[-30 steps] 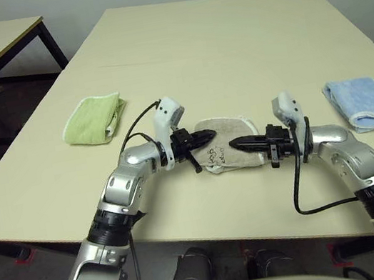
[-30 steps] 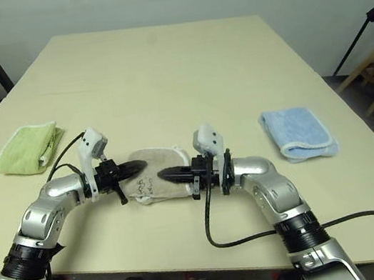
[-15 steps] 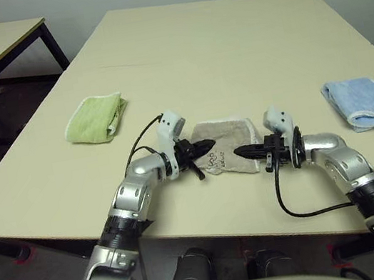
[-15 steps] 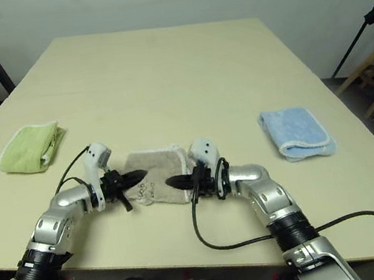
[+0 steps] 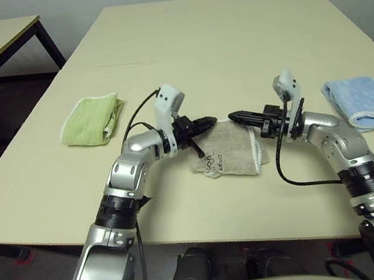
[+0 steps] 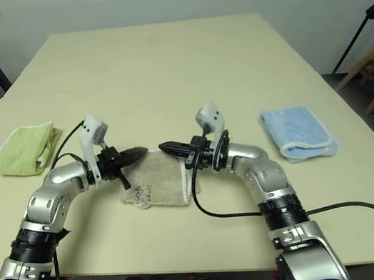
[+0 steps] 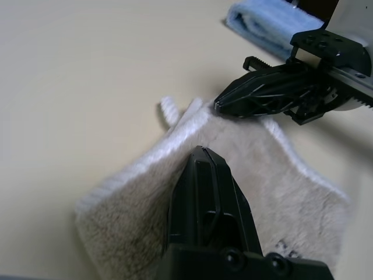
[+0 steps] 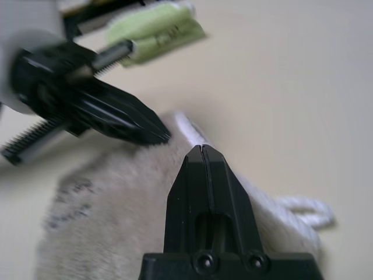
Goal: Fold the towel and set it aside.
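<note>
From the head camera, a pale wooden table [image 5: 227, 38] holds three cloths. The towel [image 5: 231, 152], beige and already folded into a small rectangle with dark embroidery showing, lies near the table's front edge, between the two arms. A folded green towel [image 5: 90, 119] sits well apart on the robot's left, and a folded blue towel [image 5: 363, 100] well apart on its right. The left gripper [image 5: 211, 120] and right gripper [image 5: 235, 116] point toward each other over the beige towel's far edge, tips near but apart. Both have their fingers pressed fully together and grasp nothing.

From the left wrist camera, that arm's own closed fingers [image 7: 207, 192] hover above the towel's pile, with the other gripper's tip at the white-stitched corner. Whether either tip touches cloth cannot be told.

From the right wrist camera, its closed fingers [image 8: 204, 192] point over the same cloth; a white loop [image 8: 303, 211] trails off one edge. The folding looks done, so setting it aside likely remains.
</note>
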Controlling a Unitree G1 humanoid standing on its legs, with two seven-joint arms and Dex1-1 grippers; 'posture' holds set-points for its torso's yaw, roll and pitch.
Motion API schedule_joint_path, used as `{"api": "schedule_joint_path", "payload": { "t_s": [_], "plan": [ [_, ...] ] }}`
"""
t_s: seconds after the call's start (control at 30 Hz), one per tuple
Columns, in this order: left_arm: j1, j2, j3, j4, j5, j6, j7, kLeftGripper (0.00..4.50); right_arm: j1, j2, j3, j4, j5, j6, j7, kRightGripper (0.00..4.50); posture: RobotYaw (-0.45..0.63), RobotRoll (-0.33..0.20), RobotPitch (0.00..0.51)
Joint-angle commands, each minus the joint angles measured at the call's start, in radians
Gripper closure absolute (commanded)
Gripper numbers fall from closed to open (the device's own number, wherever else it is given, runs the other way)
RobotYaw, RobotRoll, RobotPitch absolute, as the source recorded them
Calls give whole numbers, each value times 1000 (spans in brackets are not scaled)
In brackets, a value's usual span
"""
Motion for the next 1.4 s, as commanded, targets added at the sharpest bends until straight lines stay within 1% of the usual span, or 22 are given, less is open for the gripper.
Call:
{"api": "schedule_joint_path", "payload": {
  "t_s": [0.03,0.1,0.23,0.3,0.37,0.4,0.43,0.53,0.6,0.67,0.7,0.73,0.77,0.87,0.97,1.07,1.2,1.33,1.4],
  "plan": [
    [11,-14,-13,59,42,-44,24,4477,-15,-10,47,79,-92,-62,-25,4500,195,0,61],
    [11,-31,-21,102,65,-77,38,4477,-24,-5,56,118,-117,-85,-30,4500,196,0,59],
    [7,-56,-8,132,73,-102,47,4477,-41,3,42,146,-119,-97,-31,4500,194,0,59],
    [6,-66,4,131,69,-110,57,4477,-49,12,9,141,-82,-74,-36,4500,191,0,60],
    [6,-66,20,109,53,-129,48,4111,-51,20,-46,97,-7,3,-43,4131,191,0,60],
    [5,-62,32,97,44,-140,44,3885,-50,17,-72,73,22,50,-59,3882,191,0,62],
    [6,-59,44,84,33,-150,36,3580,-48,13,-95,51,48,103,-77,3538,191,0,62],
    [14,-38,84,40,-2,-146,18,2554,-35,-10,-149,-26,91,222,-140,2452,191,0,64],
    [37,15,106,-15,-27,-137,-30,1849,-40,-41,-197,-90,101,388,-260,1731,192,0,67],
    [69,67,128,-63,-55,-150,-83,1156,-68,-74,-256,-123,209,625,-276,1033,192,0,67],
    [88,87,148,-83,-83,-162,-113,776,-93,-93,-287,-122,263,761,-281,597,192,0,70],
    [104,104,167,-98,-108,-177,-142,398,-112,-105,-309,-121,291,852,-299,229,192,0,70],
    [123,126,183,-106,-129,-191,-174,82,-128,-110,-333,-116,306,915,-324,0,192,0,70],
    [163,181,214,-126,-168,-182,-230,31,-168,-115,-386,-77,331,1070,-377,0,193,0,73],
    [203,242,229,-151,-204,-177,-308,31,-183,-114,-391,-63,344,1186,-393,0,201,0,72],
    [239,298,225,-156,-199,-199,-365,31,-183,-100,-384,-58,342,1259,-407,0,205,0,70],
    [264,323,237,-165,-216,-197,-390,31,-164,-64,-372,-69,322,1277,-438,0,210,0,69],
    [289,331,244,-215,-245,-172,-404,31,-140,-8,-376,-92,335,1325,-461,0,211,0,69],
    [297,323,241,-241,-265,-154,-398,31,-129,19,-373,-101,337,1328,-474,0,213,0,70]
  ]
}}
